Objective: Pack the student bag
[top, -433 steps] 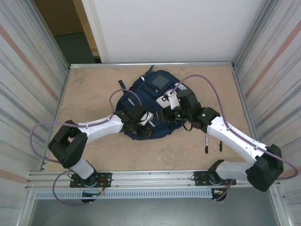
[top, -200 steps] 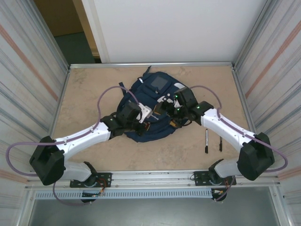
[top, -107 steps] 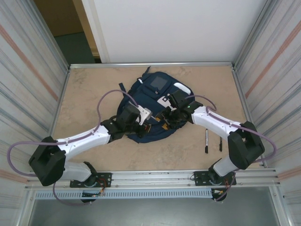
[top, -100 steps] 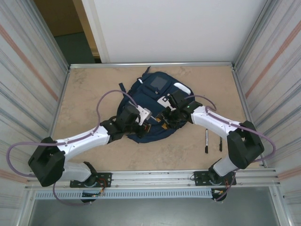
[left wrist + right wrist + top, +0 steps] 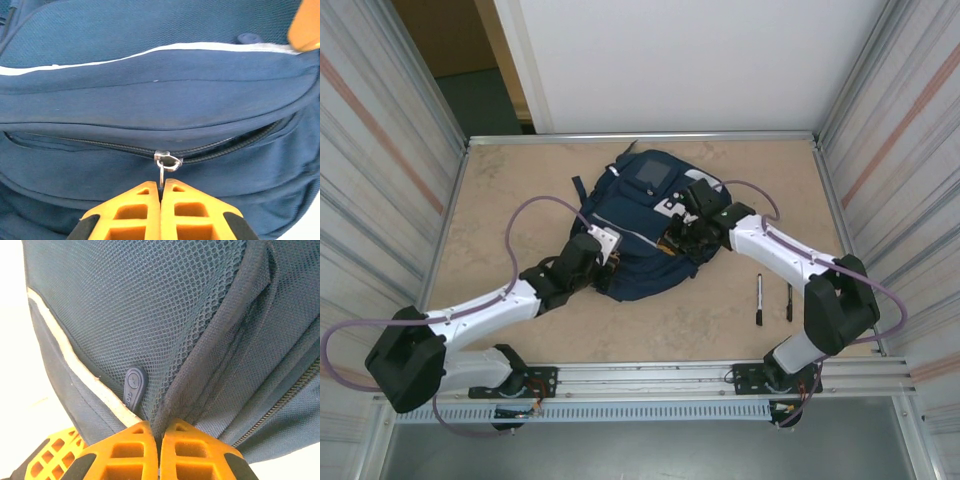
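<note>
Beige table [image 5: 510,190], fenced by ribbed metal walls, is seen from above, and the backpack [image 5: 640,215] lies flat near its middle, ahead of both arm bases. The left gripper [image 5: 608,258] is set against the near-left edge of the backpack and the right gripper [image 5: 678,236] against its right side, so the bag sits between the two. Two pens [image 5: 758,299] lie on the table to the right of the bag, apart from it, so the packing is judged unfinished. From the left wrist, orange fingers [image 5: 135,212] are seen pressed together on the thin metal zip pull [image 5: 166,161], just in front of the bag's long zip [image 5: 75,144]. The teeth are joined to the left of the slider and appear parted to its right. From the right wrist, that gripper's fingers [image 5: 200,452] are seen pinched on a ridge of fabric beside the mesh panel, close to a small dark rubber tab [image 5: 134,386]. The step in hand is judged to be working the zip, one side anchoring the cloth while the other draws the slider. With the pens outside, a wider mouth is probably wanted. A steady pull along the zip line is called for, with the fabric kept taut so the slider is not jammed.
</note>
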Controlling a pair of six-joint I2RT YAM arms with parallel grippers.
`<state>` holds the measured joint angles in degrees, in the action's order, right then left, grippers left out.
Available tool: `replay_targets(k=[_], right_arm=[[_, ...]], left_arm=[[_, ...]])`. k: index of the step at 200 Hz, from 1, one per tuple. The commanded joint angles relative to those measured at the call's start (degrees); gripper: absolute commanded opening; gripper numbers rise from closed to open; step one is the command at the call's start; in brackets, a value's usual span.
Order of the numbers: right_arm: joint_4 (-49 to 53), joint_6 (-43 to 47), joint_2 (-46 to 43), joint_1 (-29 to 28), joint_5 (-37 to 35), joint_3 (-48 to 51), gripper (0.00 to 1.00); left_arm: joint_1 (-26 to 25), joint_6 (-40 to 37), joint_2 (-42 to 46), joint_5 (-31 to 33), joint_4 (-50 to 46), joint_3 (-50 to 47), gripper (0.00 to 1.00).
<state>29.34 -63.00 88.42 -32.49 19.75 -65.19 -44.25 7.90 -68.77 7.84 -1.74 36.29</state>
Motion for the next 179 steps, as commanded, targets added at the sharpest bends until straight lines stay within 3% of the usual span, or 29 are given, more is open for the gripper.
replay_targets(k=[1, 12, 39, 71, 84, 108, 145, 179], right_arm=[[-0.4, 10.8, 2.7, 6.2, 1.6, -4.0, 0.0], [-0.5, 15.4, 5.2, 8.2, 6.2, -6.3, 0.0], [0.4, 19.3, 10.3, 11.0, 9.4, -10.5, 0.0], [0.7, 16.2, 13.9, 13.4, 4.1, -11.9, 0.0], [0.2, 14.0, 14.6, 14.8, 5.8, -11.3, 0.3], [-3.3, 8.2, 11.8, 15.4, 14.3, -6.0, 0.63], [-3.6, -6.2, 4.1, 10.0, 13.0, 2.6, 0.69], [-1.7, -10.5, 3.3, 4.5, 11.1, 1.8, 0.67]], left_arm=[[1.5, -2.1, 0.0, -2.9, -4.8, -0.8, 0.0], [0.9, -1.7, -0.5, -6.6, -4.3, -0.5, 0.0], [-1.1, -0.8, -1.1, -15.4, 0.1, -1.0, 0.0], [-3.5, 2.4, -3.2, -15.9, 1.9, 1.7, 0.0], [-4.0, 3.7, -4.6, -14.2, 3.1, 2.6, 0.0], [-3.9, 5.4, -7.2, -7.8, 1.8, 5.8, 0.0], [-4.1, 5.0, -12.0, -10.9, 5.7, 7.4, 0.0], [-4.3, 4.8, -14.5, -12.1, 4.8, 9.9, 0.0]])
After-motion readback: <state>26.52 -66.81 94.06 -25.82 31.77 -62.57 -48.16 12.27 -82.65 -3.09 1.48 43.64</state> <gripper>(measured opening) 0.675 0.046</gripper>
